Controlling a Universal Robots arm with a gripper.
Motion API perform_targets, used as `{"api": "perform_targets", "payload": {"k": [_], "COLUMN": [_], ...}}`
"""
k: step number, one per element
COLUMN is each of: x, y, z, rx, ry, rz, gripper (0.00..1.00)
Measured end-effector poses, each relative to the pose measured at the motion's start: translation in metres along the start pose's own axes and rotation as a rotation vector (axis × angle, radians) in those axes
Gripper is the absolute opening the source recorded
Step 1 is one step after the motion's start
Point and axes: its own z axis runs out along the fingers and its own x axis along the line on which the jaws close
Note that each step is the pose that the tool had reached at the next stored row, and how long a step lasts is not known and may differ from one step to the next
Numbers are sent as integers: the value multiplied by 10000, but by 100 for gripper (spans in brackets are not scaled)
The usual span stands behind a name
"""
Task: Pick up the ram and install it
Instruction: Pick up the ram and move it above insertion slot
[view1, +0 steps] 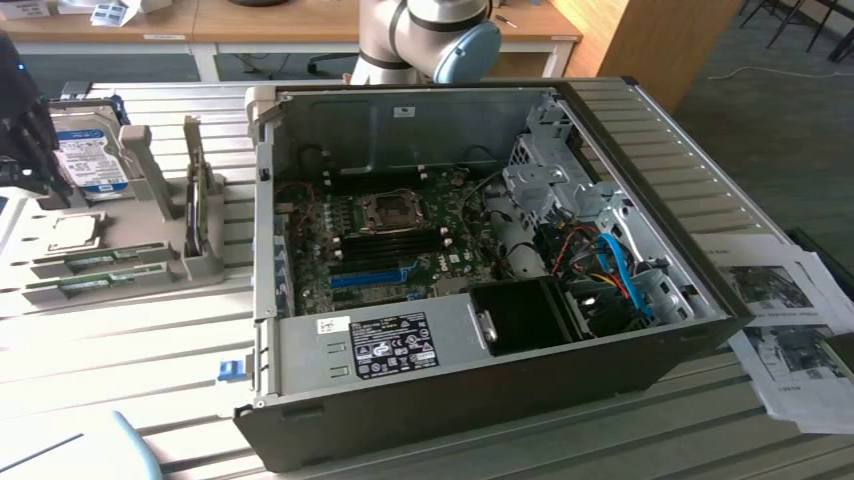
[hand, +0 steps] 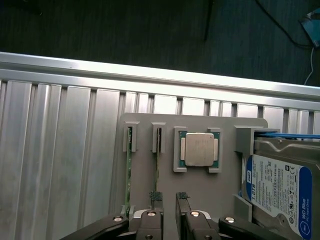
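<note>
The open computer case (view1: 641, 180) fills the exterior view's middle, the grey holder (view1: 140, 245) sits at its left, and there the ram (hand: 157, 170) stands on edge in a slot, the gripper (hand: 169, 199) just over it, jaws parted and empty.

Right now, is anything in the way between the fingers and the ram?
No, nothing I can see. The open fingers hang just over the holder, and the nearest ram sits bare in its slot right by them. The chip and the hard drive lie off to the side.
</note>
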Motion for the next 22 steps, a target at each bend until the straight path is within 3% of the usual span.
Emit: {"api": "perform_targets", "payload": {"k": [8,22], "x": [10,133], "y": [-33,-26], "z": [-2,-9], "rx": [-3,-2], "ry": [2,1], "rz": [-32,-30], "gripper": [24,24]}}
